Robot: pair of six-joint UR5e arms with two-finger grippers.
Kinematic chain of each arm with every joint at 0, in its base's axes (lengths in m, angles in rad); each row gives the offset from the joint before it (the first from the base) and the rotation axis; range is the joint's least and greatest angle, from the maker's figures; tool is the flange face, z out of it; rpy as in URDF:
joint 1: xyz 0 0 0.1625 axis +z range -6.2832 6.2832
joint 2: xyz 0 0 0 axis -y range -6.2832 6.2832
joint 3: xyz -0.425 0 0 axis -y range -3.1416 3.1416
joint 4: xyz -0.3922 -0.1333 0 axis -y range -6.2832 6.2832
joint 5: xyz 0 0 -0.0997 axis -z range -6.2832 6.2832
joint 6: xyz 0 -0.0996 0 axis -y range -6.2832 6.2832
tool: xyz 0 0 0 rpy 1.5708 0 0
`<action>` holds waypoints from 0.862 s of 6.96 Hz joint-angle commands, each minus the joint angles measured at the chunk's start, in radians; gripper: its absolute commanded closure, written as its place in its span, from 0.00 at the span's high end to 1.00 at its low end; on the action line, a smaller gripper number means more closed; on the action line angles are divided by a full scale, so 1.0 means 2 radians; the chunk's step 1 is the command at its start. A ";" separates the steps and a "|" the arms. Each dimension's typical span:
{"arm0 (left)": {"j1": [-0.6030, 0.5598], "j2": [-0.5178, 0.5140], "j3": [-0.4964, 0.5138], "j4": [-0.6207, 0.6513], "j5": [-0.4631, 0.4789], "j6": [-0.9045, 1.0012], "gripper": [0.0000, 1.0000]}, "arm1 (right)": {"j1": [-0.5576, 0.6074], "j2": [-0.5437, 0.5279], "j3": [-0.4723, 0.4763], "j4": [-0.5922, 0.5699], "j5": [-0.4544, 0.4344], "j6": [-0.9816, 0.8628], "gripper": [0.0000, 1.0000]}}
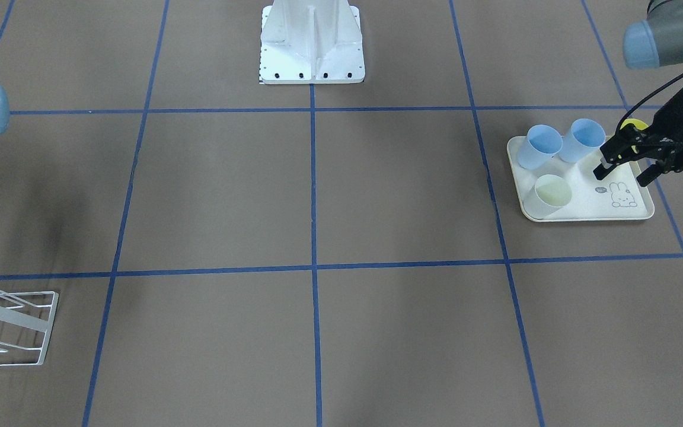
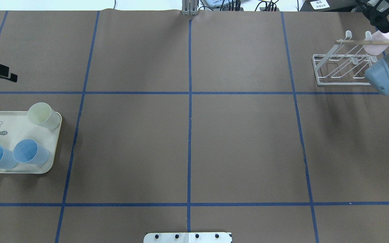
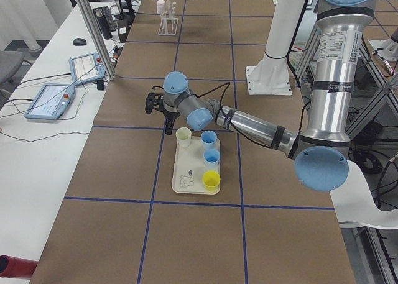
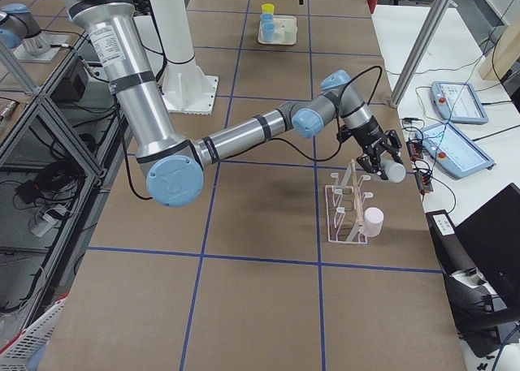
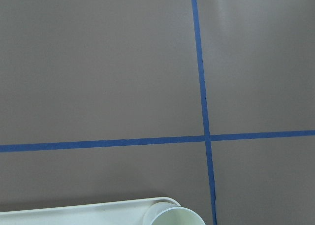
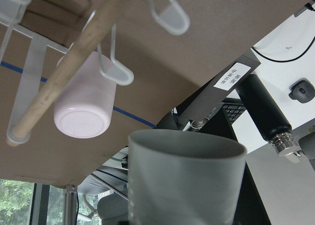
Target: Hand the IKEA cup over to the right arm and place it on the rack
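Right black two-finger claw (image 4: 384, 161) is pinching the matte grey plastic cup (image 6: 187, 180), holding it in the air just beside the rack's top, near the dowel tip. Left black claw (image 1: 623, 173) hangs spread over the tray's corner. Underneath it all, the big brown table with its blue tape grid (image 2: 241, 141). Cream rabbit-print tray (image 2: 15, 130) carries two light blue cups (image 2: 30, 152), one off-white cup (image 2: 42, 114) and a yellow one (image 3: 211, 181). Small white wire rack (image 2: 341, 72) has a pale wooden dowel (image 2: 366, 42), and a pink cup (image 4: 374, 219) hangs on a prong close by the grey one.
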 commanded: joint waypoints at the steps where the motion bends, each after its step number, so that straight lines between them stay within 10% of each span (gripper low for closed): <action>1: 0.001 0.000 0.000 -0.001 -0.001 0.000 1.00 | -0.003 0.004 -0.023 0.002 -0.010 0.000 0.21; 6: 0.001 0.000 0.000 -0.001 -0.001 0.000 1.00 | -0.031 -0.001 -0.048 0.027 -0.043 0.028 0.21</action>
